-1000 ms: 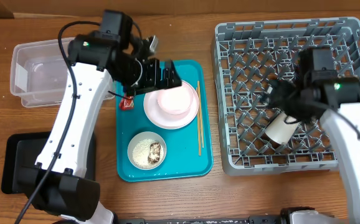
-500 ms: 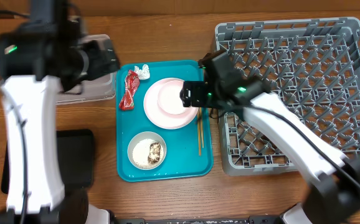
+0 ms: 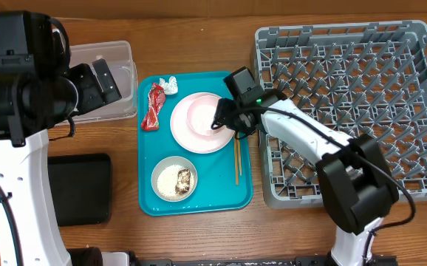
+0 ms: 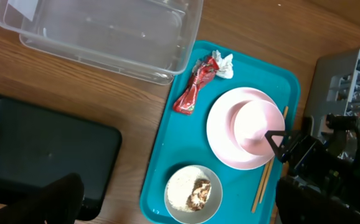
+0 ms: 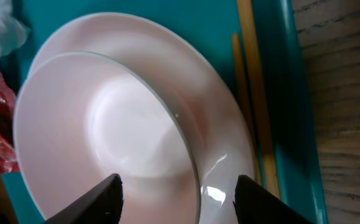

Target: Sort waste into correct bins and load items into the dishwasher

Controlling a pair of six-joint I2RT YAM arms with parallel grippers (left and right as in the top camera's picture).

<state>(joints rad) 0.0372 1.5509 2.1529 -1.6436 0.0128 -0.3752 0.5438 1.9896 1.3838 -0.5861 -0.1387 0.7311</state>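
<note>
We are holding our right gripper (image 3: 224,118) at the pink bowl (image 3: 202,114) on the tray (image 3: 151,203).
At the left, our left gripper (image 3: 95,77) is hanging over the clear bin (image 3: 121,52), fingers apart, with the black bin (image 3: 80,188) lying nearer us. On the tray, a wrapper (image 3: 153,107) and tissue (image 3: 171,85) are lying left of the plate (image 3: 188,137), which is carrying the pink bowl; a food bowl (image 3: 174,179) is sitting below. Our right fingers are closing on the pink bowl's rim, gripping nothing yet. Chopsticks (image 3: 236,159) are lying just beside the plate, and the rack (image 3: 346,66) is standing at the right.

No legible print, even on the red wrapper (image 4: 194,88)
</note>
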